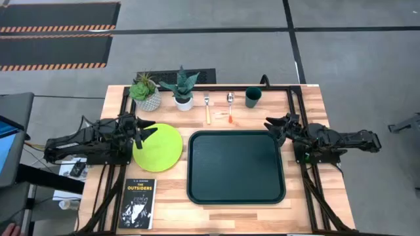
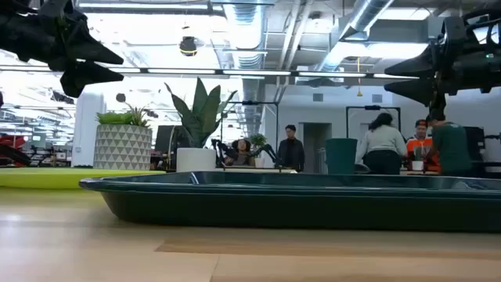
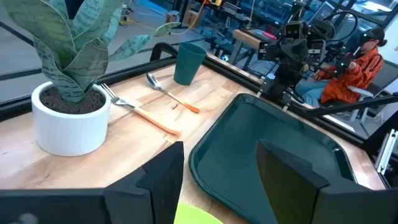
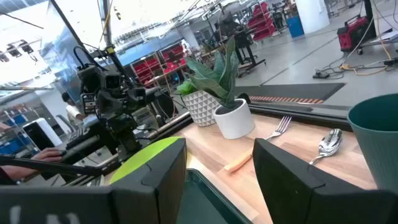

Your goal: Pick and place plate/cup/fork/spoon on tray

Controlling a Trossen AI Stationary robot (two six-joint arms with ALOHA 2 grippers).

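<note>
Nothing is on my tray (image 1: 236, 193) yet — plate (image 1: 159, 149) beside it, cup (image 1: 253, 98), fork (image 1: 207, 109), spoon (image 1: 230, 106) behind it — my left gripper (image 1: 146, 131) and right gripper (image 1: 272, 126) both open, empty.

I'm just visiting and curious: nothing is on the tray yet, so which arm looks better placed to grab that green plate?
The left. Its open left gripper hovers at the plate; the right gripper is across the tray, nearer the cup.
</note>
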